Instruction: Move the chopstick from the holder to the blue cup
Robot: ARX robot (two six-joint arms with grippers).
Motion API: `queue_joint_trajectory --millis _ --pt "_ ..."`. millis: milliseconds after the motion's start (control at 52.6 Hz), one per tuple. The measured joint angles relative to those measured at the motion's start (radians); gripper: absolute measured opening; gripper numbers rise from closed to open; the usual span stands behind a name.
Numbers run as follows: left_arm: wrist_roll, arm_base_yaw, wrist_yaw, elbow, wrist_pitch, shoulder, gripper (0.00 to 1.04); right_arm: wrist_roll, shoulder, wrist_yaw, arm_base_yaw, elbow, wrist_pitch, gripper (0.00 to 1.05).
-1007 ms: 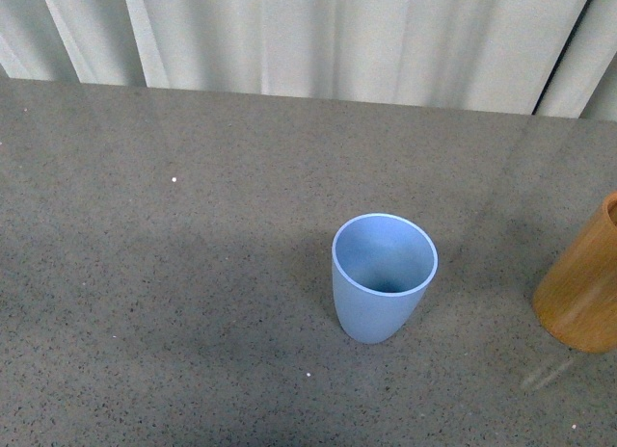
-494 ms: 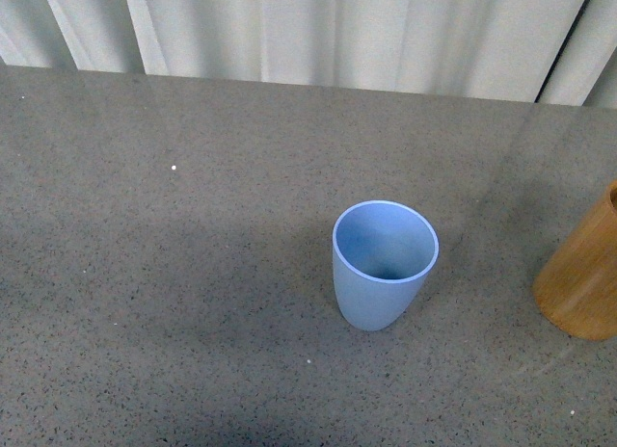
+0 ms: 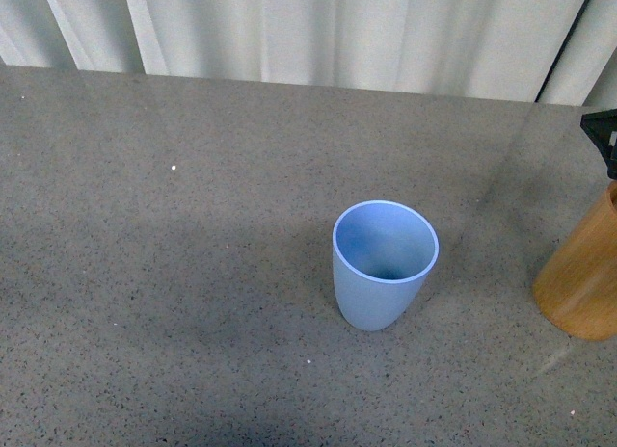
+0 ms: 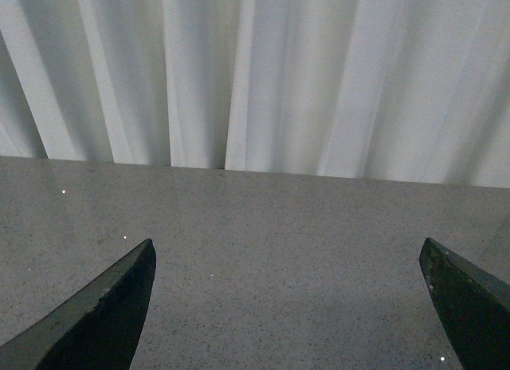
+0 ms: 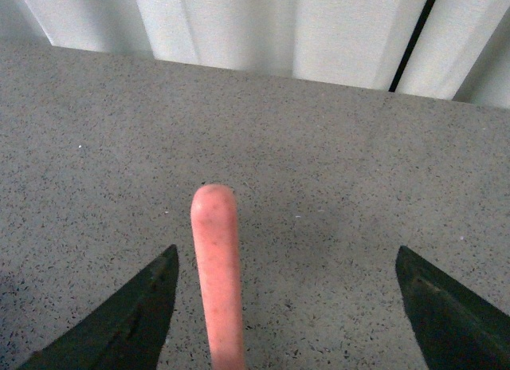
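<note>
The light blue cup [image 3: 385,264] stands upright and empty in the middle of the grey table. The orange-brown holder [image 3: 584,278] stands at the right edge of the front view, partly cut off. A black part of my right gripper [image 3: 603,136] shows just above it. In the right wrist view a pink-red chopstick [image 5: 217,273] rises between the open fingers, nearer one finger [image 5: 131,316] than the other, touching neither; my right gripper [image 5: 287,262] is open. My left gripper [image 4: 288,254] is open and empty over bare table. No chopstick shows in the front view.
The grey speckled table [image 3: 174,274] runs back to white curtains [image 3: 318,33] along its far edge. A dark vertical strip [image 5: 413,37] shows between curtain panels in the right wrist view.
The front view tilted slightly between the earliest frame and half a second ago. A black part of my right gripper has come into view at the right edge above the holder.
</note>
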Motion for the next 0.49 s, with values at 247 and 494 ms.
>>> queue_joint_trajectory --millis 247,494 --pt "0.0 0.0 0.0 0.0 0.0 0.0 0.98 0.017 0.012 0.001 0.071 0.004 0.009 0.32" --pt "0.0 0.0 0.0 0.0 0.0 0.0 0.98 0.014 -0.058 0.016 0.073 0.003 -0.024 0.01"
